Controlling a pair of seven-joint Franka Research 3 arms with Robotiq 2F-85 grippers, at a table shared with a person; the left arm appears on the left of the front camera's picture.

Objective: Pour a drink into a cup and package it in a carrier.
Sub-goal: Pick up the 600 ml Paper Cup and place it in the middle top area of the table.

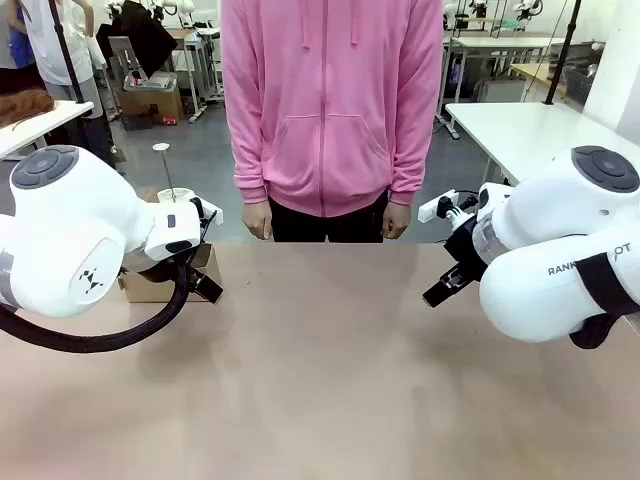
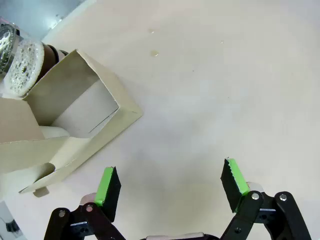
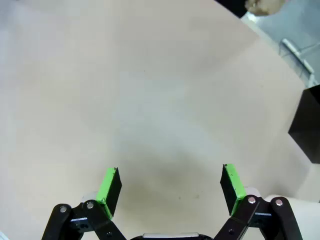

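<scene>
"RANK" is read on the right arm [image 1: 540, 290]; a foam-topped drink [image 2: 22, 67] is seen beside the cardboard carrier [image 2: 70, 82]; the left gripper [image 2: 170, 182] and right gripper [image 3: 170, 182] are spread apart.

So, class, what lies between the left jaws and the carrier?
Only bare table, seen in the left wrist view, between the left gripper, jaws open, and the carrier.

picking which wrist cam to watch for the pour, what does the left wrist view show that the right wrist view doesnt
Left wrist view: the cardboard carrier at the left, and beyond it, in the upper left corner, the drink with its foamy top in a glass press.
Right wrist view: a black box at the right edge and what looks like a person's hand at the top edge.
Both: the tan table and a pair of open jaws with green pads, holding nothing.
</scene>
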